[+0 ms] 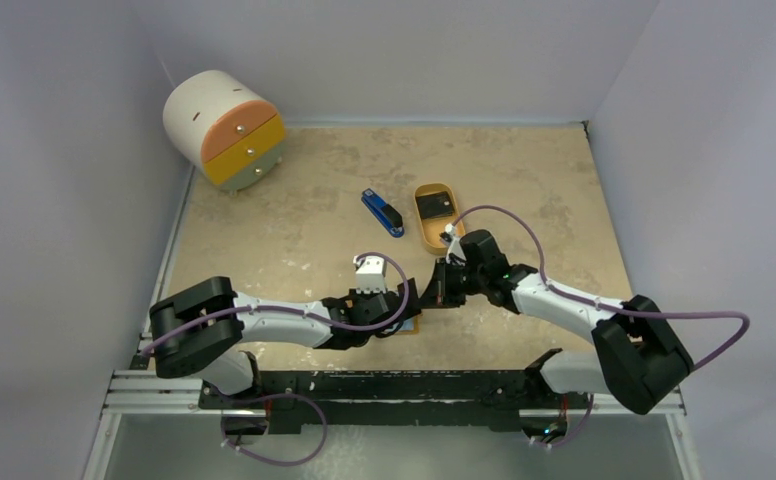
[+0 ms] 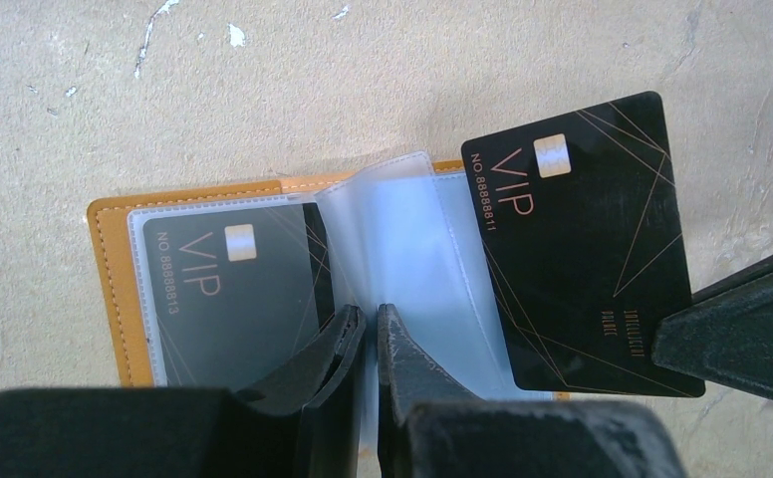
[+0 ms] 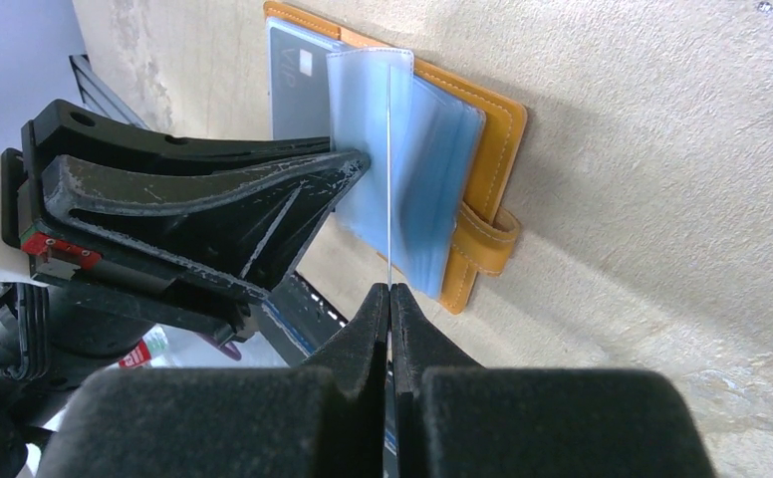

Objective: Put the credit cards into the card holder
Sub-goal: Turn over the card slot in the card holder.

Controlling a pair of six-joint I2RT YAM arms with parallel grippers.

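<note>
The left arm and right arm had white link shells between bulky black joints. A thin purple cable ran along each. One wrist bore a white camera block. The jaws were matte black, scuffed, ribbed triangular plastic, with a small red tag at one base.

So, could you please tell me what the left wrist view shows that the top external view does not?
Only the left wrist view: the open card holder's inside, one VIP card tucked in a pocket, the left pincer nipping a clear sleeve, and a second card, print showing, gripped at its edge by the right pincer. Only the top view: the drawer unit, the stapler, the oval tray and both whole arms. Both: the beige table and the two pincers close together.
</note>
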